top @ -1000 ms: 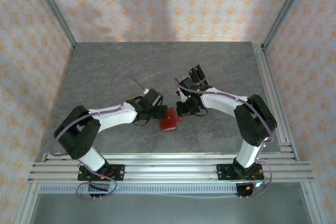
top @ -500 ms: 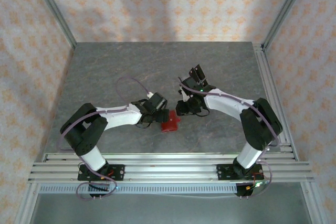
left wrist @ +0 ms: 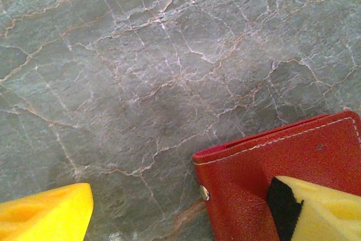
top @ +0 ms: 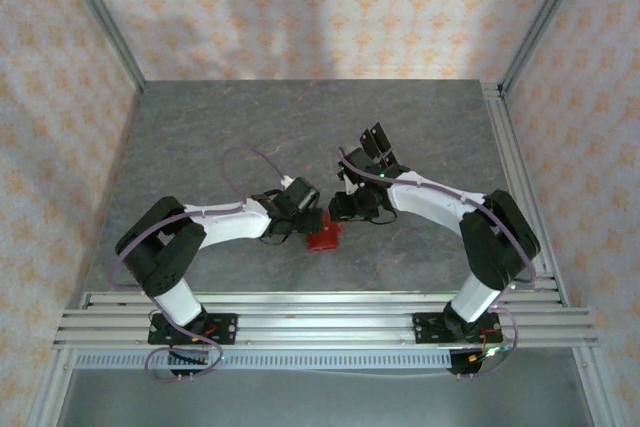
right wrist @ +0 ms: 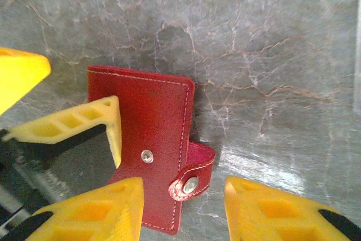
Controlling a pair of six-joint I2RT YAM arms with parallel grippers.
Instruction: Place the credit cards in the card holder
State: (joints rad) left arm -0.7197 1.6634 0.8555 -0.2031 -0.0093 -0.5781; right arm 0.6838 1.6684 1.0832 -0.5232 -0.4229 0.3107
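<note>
Left claw: spread wide, closed on nothing.
Left claw, finger one: yellow, with its black pad facing the wallet; it lies on the red cover near the corner. I can't tell how hard it presses.
Left claw, finger two: over bare bench, well apart from the wallet.
Wallet: red, folded shut, flat on the bench. It sits partly under my left claw and directly in front of my right claw. White stitching runs along the edges, and there is a small metal stud on the cover.
Strap: a short red tab with a round snap, curling off the wallet's edge. It sits in the gap of my right claw, close to one finger and clear of the other.
Right claw: partly open, with nothing pinched. One finger overlaps the wallet's near corner; the other stands over bare stone beside the strap.
Claws together: seen from above, both tips meet at the wallet from opposite sides, left claw on top and right claw at the strap edge.
Bench: grey veined stone.
Dark flat pieces: on the bench beyond my right claw, well apart from the wallet. They are too small for me to tell what they are.
</note>
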